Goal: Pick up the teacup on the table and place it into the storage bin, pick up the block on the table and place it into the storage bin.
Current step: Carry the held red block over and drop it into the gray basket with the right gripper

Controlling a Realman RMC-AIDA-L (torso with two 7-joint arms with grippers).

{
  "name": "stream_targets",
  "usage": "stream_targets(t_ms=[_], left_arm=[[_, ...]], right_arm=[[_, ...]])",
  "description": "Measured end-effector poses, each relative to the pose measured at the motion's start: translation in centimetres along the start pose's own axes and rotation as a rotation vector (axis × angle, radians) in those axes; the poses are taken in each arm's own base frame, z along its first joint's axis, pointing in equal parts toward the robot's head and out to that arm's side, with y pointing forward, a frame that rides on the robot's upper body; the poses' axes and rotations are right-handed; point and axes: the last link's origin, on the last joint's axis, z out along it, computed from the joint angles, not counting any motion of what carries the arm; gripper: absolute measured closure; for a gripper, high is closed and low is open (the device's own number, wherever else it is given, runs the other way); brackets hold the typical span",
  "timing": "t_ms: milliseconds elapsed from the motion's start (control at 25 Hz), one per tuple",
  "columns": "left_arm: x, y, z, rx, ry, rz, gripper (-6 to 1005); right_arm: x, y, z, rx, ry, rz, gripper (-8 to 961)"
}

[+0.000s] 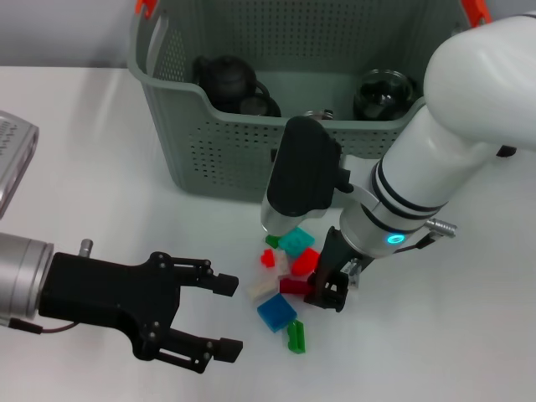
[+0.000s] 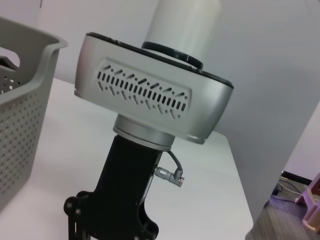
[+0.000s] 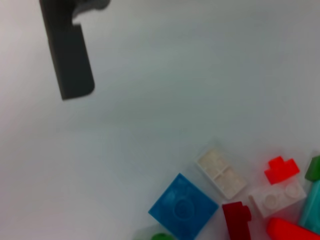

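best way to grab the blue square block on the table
Probably from above, pinching two opposite side faces: the blue block lies flat, stud up, at the pile's near edge. Its table-facing sides are free; the dark red block crowds the far side. The right gripper hangs closest.

A white surface (image 1: 100, 151) spreads wide under even light. Behind it stands a plain pale wall (image 2: 270, 55). Past the surface's far edge, grey floor (image 2: 280, 220) shows, with cables lying on it.

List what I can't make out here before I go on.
- Right hand: whether it grips a block; head view, fingers hidden among the blocks.
- Bin contents: near wall and right arm cover part.
- Left wrist view: left hand cut off by the edge.
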Motion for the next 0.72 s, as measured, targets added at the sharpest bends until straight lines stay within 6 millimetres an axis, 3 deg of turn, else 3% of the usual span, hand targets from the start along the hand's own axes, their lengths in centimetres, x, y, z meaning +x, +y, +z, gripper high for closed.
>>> stream_targets(t_ms=[160,320,480,720], left_arm=[[0.0,0.0,0.0,-0.001,-0.001,0.000,155],[0.0,0.0,0.0,0.000,-0.002,0.001,155],[0.0,0.0,0.0,0.000,-0.002,0.003,155],[0.2,-0.1,0.0,0.001,-0.003,0.010,155]], right_arm=[[-0.2,0.1,-1.2,-0.012,-0.018,-0.007,758],[-0.4,-0.1,-4.0,-0.017,-0.066,-0.005,758],[-0.6,-0.5,-8.0,-0.021,-0.153,-0.001,758],[-1.7,-2.1,-14.7,0.022,-0.428,0.036,759]])
